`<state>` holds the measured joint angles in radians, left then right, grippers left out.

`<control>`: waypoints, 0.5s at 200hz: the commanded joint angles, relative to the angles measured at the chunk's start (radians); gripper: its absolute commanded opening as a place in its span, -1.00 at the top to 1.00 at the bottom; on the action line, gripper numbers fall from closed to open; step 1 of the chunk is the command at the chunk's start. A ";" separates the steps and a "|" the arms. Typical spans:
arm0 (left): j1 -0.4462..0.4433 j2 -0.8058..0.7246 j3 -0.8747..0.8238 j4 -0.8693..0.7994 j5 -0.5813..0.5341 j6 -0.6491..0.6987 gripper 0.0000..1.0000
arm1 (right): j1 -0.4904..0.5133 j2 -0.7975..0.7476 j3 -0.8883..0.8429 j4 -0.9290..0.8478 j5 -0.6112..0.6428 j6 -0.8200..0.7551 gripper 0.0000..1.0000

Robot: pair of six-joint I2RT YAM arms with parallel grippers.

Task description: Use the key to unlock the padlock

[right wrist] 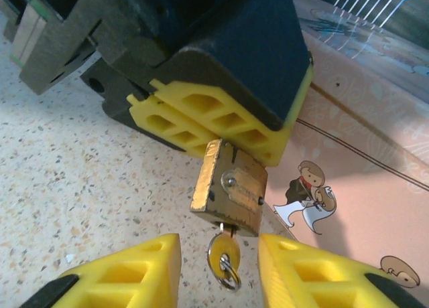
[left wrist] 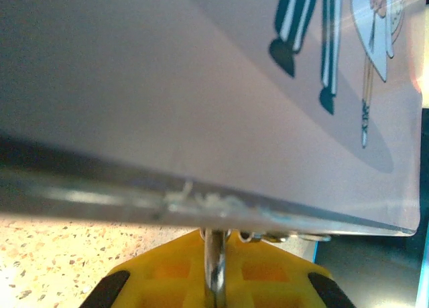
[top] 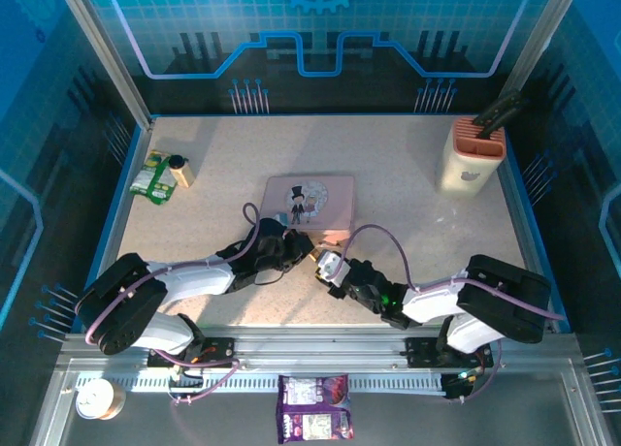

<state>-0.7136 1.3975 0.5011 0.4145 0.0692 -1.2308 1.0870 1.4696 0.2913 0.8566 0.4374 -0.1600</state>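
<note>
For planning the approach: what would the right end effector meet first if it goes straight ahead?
Probably the key, which sticks out of the padlock toward the open right end effector; depth is unclear.

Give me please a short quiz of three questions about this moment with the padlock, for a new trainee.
1. Fill in, open or shut: the right hand, its fingers either side of the key, is ___.
2. True or false: the key is already in the padlock.
3. What holds the padlock? A the left hand; B the right hand; C neither hand.
Key: 1 open; 2 true; 3 A.
</note>
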 commanded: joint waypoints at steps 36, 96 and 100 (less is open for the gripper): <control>0.006 -0.046 0.008 0.110 0.011 -0.019 1.00 | 0.017 0.029 -0.016 0.124 0.077 -0.009 0.38; 0.007 -0.041 0.014 0.107 0.009 -0.018 1.00 | 0.020 0.050 -0.030 0.155 0.093 0.010 0.46; 0.008 -0.041 0.014 0.107 0.009 -0.019 1.00 | 0.019 0.050 -0.032 0.156 0.093 0.009 0.47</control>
<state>-0.7136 1.3956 0.5011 0.4229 0.0689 -1.2312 1.0931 1.5043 0.2752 0.9482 0.4988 -0.1612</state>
